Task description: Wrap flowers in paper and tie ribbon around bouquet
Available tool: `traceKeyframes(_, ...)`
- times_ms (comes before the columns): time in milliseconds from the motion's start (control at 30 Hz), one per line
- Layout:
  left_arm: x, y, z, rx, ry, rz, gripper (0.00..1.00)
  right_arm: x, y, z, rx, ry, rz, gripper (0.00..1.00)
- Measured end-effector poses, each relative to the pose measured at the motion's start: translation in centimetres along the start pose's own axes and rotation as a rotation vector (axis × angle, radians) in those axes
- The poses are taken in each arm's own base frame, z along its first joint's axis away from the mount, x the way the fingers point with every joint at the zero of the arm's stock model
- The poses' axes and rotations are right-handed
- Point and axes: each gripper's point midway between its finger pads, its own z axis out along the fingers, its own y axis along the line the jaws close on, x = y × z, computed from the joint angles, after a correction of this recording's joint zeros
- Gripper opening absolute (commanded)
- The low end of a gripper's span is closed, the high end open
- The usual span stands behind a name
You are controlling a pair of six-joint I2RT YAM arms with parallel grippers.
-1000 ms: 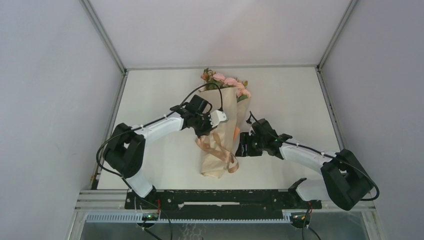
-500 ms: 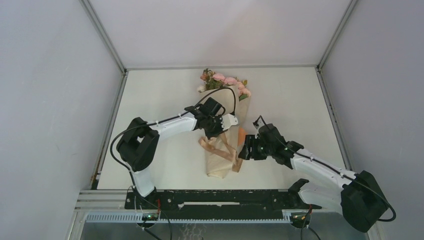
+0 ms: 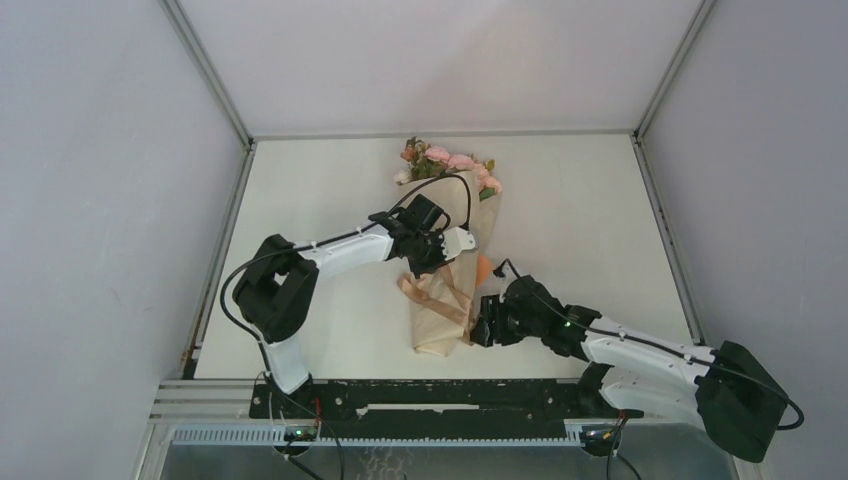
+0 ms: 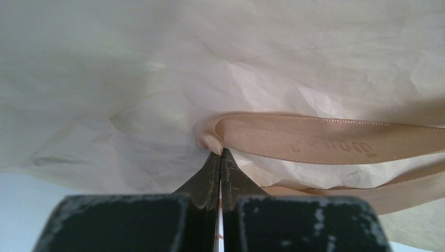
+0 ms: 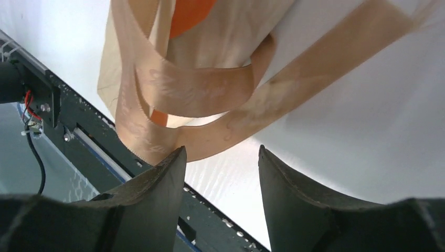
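Flowers (image 3: 450,162) wrapped in paper (image 3: 435,328) lie beyond the left claw (image 4: 221,153), which is clamped on a fold of ribbon (image 4: 315,137). The right claw (image 5: 220,163) gapes wide, with ribbon loops just ahead of it.

Premises: a robotics laboratory test cell. Evidence: a white bench (image 3: 560,190) enclosed on three sides by plain pale panels (image 3: 100,220) set in aluminium framing (image 3: 205,70). A left arm (image 3: 335,250) and a right arm (image 3: 640,347) are bolted to a black rail (image 3: 430,398) at the near edge. Slotted cable duct (image 3: 450,438) runs below it.
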Motion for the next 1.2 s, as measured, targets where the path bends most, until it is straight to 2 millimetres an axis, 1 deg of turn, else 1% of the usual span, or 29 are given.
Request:
traceKeyframes(33, 0.0, 0.0, 0.0, 0.0, 0.0, 0.0, 0.0, 0.0, 0.1, -0.1, -0.006, -0.012, -0.006, 0.61)
traceKeyframes(100, 0.0, 0.0, 0.0, 0.0, 0.0, 0.0, 0.0, 0.2, -0.5, 0.1, 0.005, -0.023, -0.004, 0.6)
traceKeyframes(167, 0.0, 0.0, 0.0, -0.001, 0.0, 0.0, 0.0, 1.1, -1.2, 0.2, 0.021, -0.011, -0.002, 0.6)
traceKeyframes(233, 0.0, 0.0, 0.0, -0.001, 0.0, 0.0, 0.0, 1.9, -1.5, 0.2, 0.024, -0.002, -0.014, 0.6)
traceKeyframes(367, 0.0, 0.0, 0.0, -0.001, 0.0, 0.0, 0.0, 1.7, 0.2, -0.7, -0.047, -0.054, -0.067, 0.64)
traceKeyframes(467, 0.0, 0.0, 0.0, -0.001, 0.0, 0.0, 0.0, 1.5, 1.2, -1.2, -0.13, -0.115, -0.102, 0.65)
traceKeyframes(533, 0.0, 0.0, 0.0, -0.001, 0.001, 0.0, 0.0, 1.8, 0.9, -0.9, -0.159, -0.147, -0.124, 0.65)
traceKeyframes(667, 0.0, 0.0, 0.0, -0.001, 0.001, 0.0, 0.0, 2.8, -0.4, 0.3, -0.187, -0.187, -0.167, 0.64)
traceKeyframes(833, 0.0, 0.0, 0.0, -0.001, 0.002, 0.0, 0.0, 1.7, 0.8, 0.4, -0.249, -0.25, -0.216, 0.63)
traceKeyframes(900, 0.0, 0.0, 0.0, -0.002, 0.002, 0.0, 0.0, 1.7, 1.0, 0.6, -0.259, -0.246, -0.227, 0.63)
traceKeyframes(1000, 0.1, 0.0, 0.0, -0.002, 0.003, 0.0, 0.0, 2.4, 0.4, 1.3, -0.237, -0.209, -0.235, 0.63)
traceKeyframes(1033, 0.1, 0.0, 0.0, -0.002, 0.003, 0.0, 0.0, 2.3, 0.5, 1.4, -0.24, -0.21, -0.241, 0.62)
traceKeyframes(1067, 0.1, 0.0, 0.0, -0.002, 0.003, 0.0, 0.0, 2.2, 0.6, 1.6, -0.241, -0.206, -0.247, 0.6)
traceKeyframes(1100, 0.1, 0.0, 0.0, -0.001, 0.005, 0.0, 0.0, 2.1, 0.7, 1.7, -0.24, -0.202, -0.252, 0.55)
traceKeyframes(1167, 0.2, 0.0, 0.0, -0.002, 0.009, -0.001, 0.0, 1.9, 0.9, 2.0, -0.237, -0.189, -0.271, 0.3)
traceKeyframes(1200, 0.2, 0.0, -0.1, -0.003, 0.011, -0.002, 0.0, 1.8, 1.0, 2.2, -0.231, -0.182, -0.283, 0.19)
